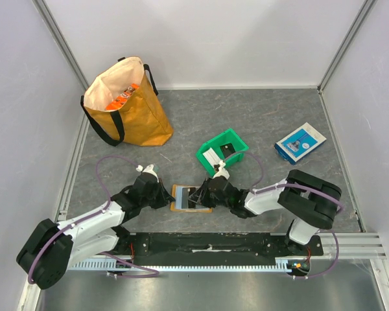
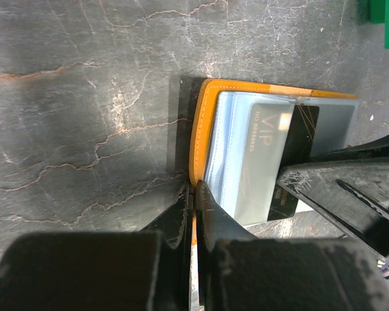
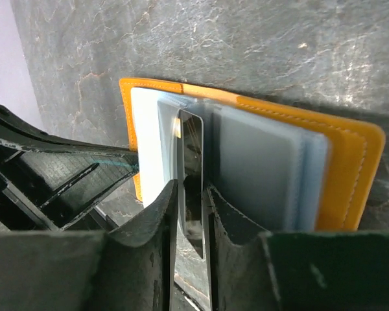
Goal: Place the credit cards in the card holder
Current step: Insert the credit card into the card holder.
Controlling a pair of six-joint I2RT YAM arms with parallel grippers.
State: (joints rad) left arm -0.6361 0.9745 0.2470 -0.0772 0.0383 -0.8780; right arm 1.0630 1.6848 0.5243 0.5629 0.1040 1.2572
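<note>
Since the card holder (image 1: pixel 190 197) lies open by the table's (image 1: pixel 266 116) near edge, midway btw the arms, w/ a black card (image 3: pixel 191 155) partway into a clear sleeve (image 2: pixel 240 175), I'd finish by pushing it straight along the sleeve, no twist. Right gripper (image 3: pixel 190 194) straddles the card. Angle's poor, so I can't tell if its fingers pinch it or stand just clear. Left gripper (image 2: pixel 194 194) is clamped on the holder's orange edge; I'd use that as the anchor.
</note>
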